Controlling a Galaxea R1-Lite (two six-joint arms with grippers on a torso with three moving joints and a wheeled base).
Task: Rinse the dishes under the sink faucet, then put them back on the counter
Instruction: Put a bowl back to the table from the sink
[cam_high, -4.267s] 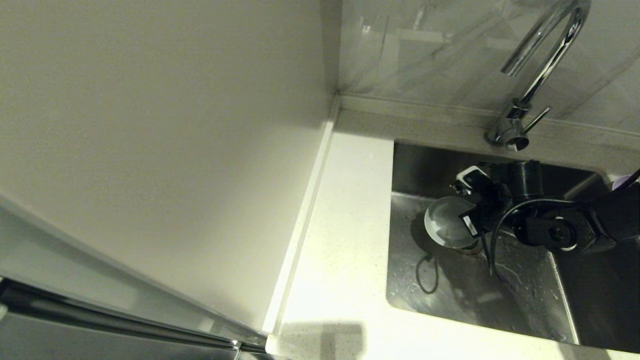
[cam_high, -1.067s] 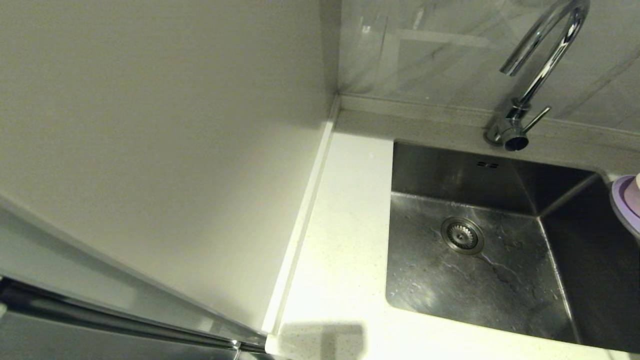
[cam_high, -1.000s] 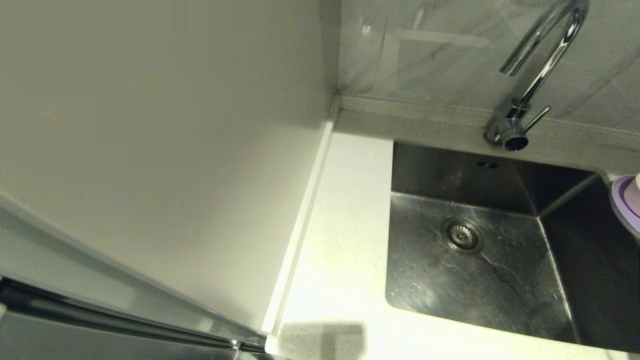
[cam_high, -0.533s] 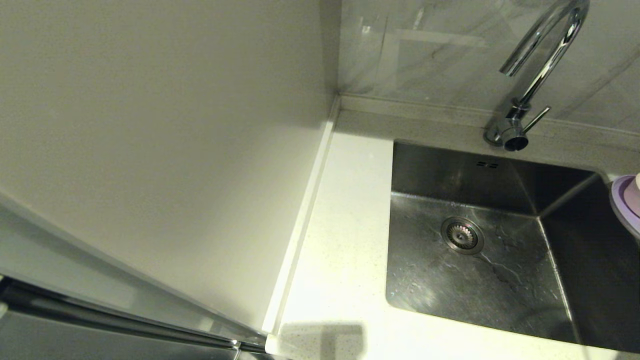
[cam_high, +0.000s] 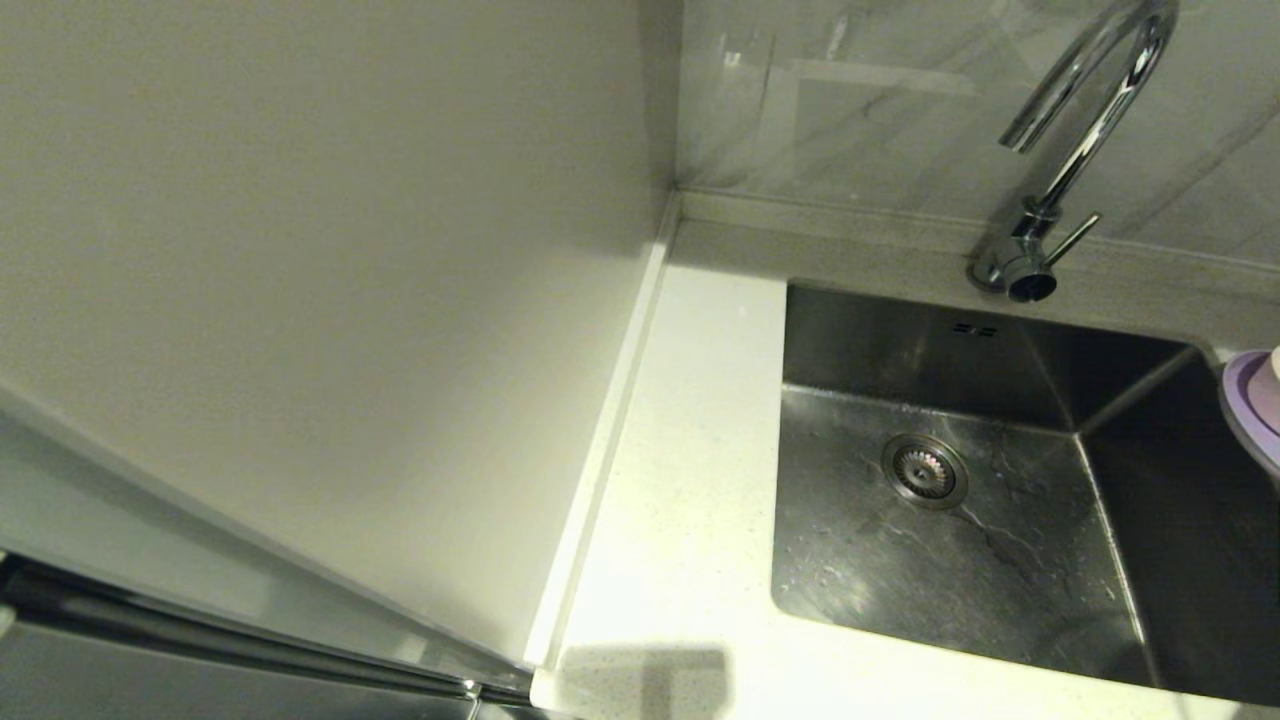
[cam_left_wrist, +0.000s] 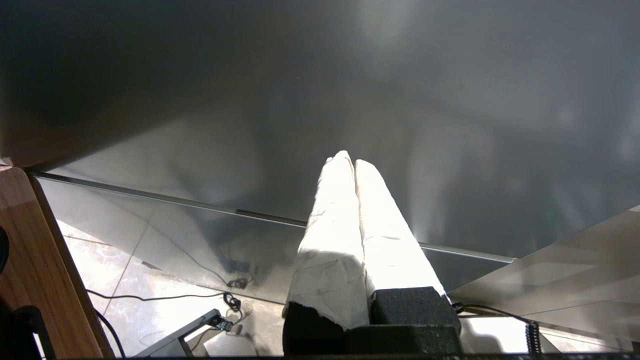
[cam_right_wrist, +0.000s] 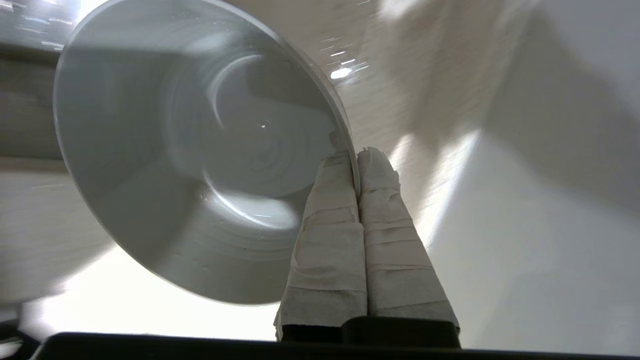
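Note:
In the right wrist view my right gripper is shut on the rim of the pale blue-white bowl, one finger inside and one outside, over a pale surface. Neither arm shows in the head view. The steel sink holds no dishes; its drain strainer is bare and its floor is wet. The chrome faucet stands behind it, with no water running. At the right edge the lilac plate lies on the counter with the pink cup on it. My left gripper is shut on nothing.
A cream wall panel rises along the counter's left side. The faucet's lever sticks out to the right at its base. The left gripper hangs low beside a steel cabinet front, above a floor with cables.
The right arm with the bowl, over the drain 4.3 s ago, has left the sink and the head view. Nothing has moved there in the last second.

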